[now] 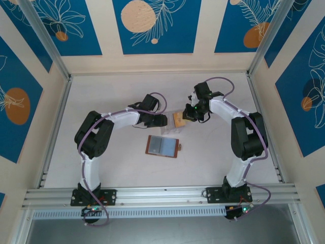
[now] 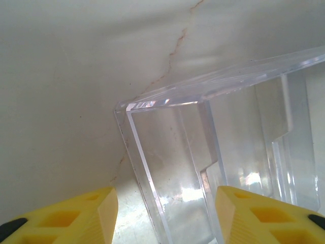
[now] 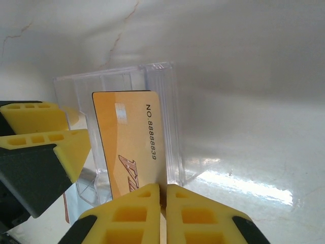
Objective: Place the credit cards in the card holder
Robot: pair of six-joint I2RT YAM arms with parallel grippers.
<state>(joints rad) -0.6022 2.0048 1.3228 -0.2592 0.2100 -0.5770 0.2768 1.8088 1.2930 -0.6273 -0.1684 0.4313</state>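
Observation:
A tan-orange credit card (image 3: pixel 129 142) printed with a number stands upright over a clear plastic box (image 3: pixel 167 101). My right gripper (image 3: pixel 162 192) is shut on the card's near edge. From above, the card (image 1: pixel 178 120) sits between both grippers, with the right gripper (image 1: pixel 187 118) to its right. My left gripper (image 1: pixel 163 121) reaches the clear box (image 1: pixel 169 128) from the left. Its yellow fingers (image 2: pixel 101 213) stand apart with the box's corner wall (image 2: pixel 137 152) between them, the left finger clear of it. The card holder (image 1: pixel 162 146) lies open on the table in front, grey-blue inside up.
The white tabletop (image 1: pixel 111 101) has faint brown cracks. Aluminium rails (image 1: pixel 162 195) run along the near edge and both sides. Both arm bases are bolted to the near rail. Blue patterned walls enclose the table.

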